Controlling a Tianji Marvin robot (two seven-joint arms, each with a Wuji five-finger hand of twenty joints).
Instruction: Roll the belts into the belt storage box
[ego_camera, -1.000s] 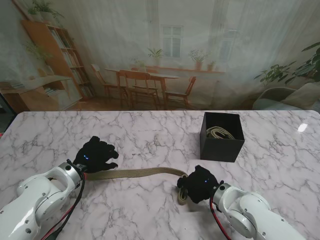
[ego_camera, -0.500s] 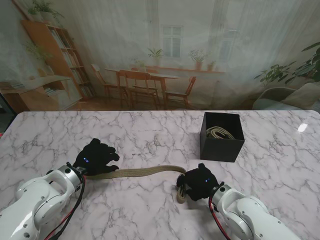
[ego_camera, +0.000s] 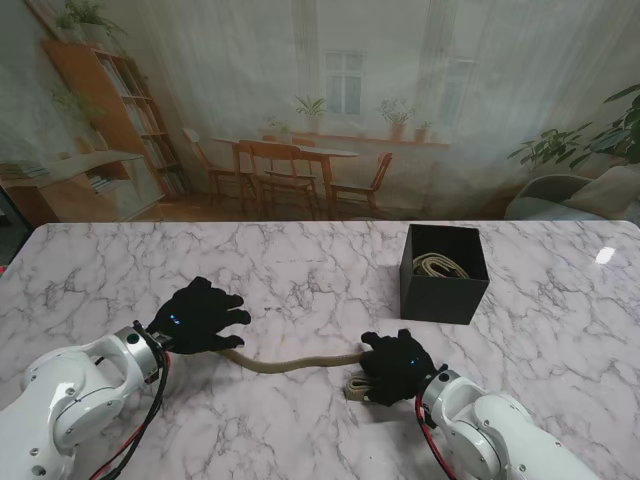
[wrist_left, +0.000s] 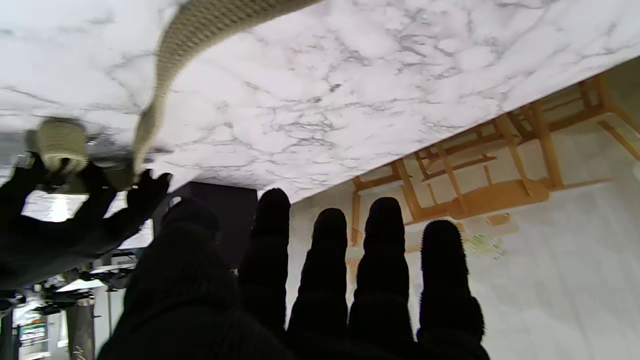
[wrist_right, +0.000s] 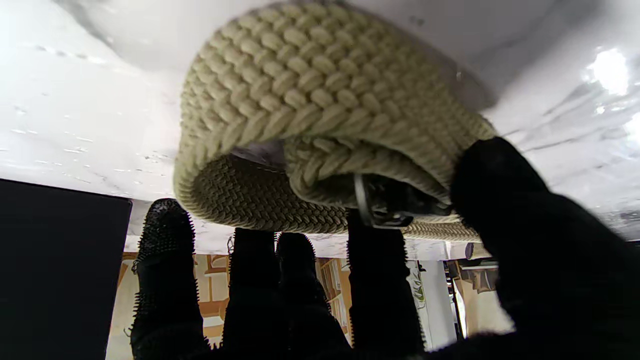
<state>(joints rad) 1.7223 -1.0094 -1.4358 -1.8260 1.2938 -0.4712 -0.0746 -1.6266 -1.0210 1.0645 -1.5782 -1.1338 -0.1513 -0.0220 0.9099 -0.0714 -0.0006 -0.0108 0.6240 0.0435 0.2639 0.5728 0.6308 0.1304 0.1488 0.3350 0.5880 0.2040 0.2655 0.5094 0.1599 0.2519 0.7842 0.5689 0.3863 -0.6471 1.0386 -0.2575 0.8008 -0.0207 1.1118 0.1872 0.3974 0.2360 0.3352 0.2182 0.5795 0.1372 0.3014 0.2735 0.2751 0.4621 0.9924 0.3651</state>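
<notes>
A tan woven belt (ego_camera: 295, 362) lies on the marble table (ego_camera: 300, 280) between my two hands. Its loose end runs under my left hand (ego_camera: 200, 315), whose fingers (wrist_left: 380, 260) are spread and straight, gripping nothing. The strap (wrist_left: 170, 55) curves away from that hand toward the other. My right hand (ego_camera: 395, 365) is shut on the rolled end (wrist_right: 310, 100), thumb on one side and fingers on the other, with a metal buckle (wrist_right: 380, 205) inside the coil. The black belt storage box (ego_camera: 443, 272) stands farther from me, beyond the right hand, with a coiled belt (ego_camera: 440, 265) in it.
The table's far edge (ego_camera: 320, 224) meets a printed backdrop of a room. Bare marble lies to the left of the box and around both hands. The box wall (wrist_right: 55, 260) shows dark beside my right fingers.
The strap, flat and nearly straight a second ago, now sags in a curve and stands partly on edge. My left hand slid right toward the roll. The right hand turned on the roll.
</notes>
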